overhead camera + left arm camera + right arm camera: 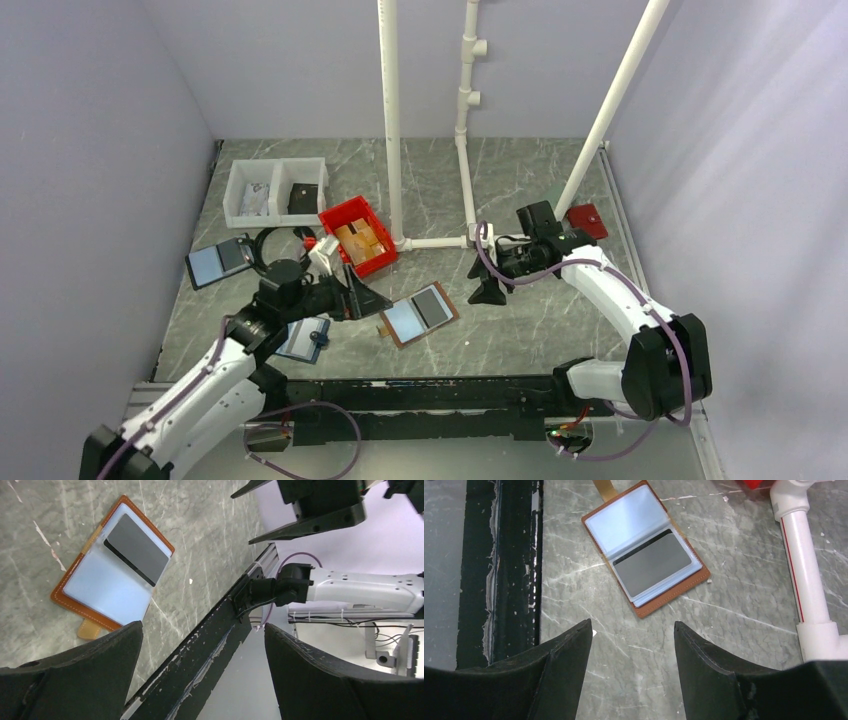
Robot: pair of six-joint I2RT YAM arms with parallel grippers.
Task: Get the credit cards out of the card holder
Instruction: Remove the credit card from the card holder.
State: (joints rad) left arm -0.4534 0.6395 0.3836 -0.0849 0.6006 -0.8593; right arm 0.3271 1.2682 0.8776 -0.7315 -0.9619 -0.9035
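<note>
The card holder (646, 547) is pictured lying open on the table (734, 645) between the two arms. A pale blue panel and a dark grey card (651, 564) in a clear sleeve are turned upward. The left gripper (202, 630) is spread wide and the right gripper partly open, both empty, near it but not touching. The step is judged best done with the brown cover pinned by one gripper while the card's exposed edge is pinched and slid out along its sleeve. Behind, brown pieces are seen in a red bin (345, 208). A pale item and a dark one are held in separate compartments of a white tray (232, 195).
</note>
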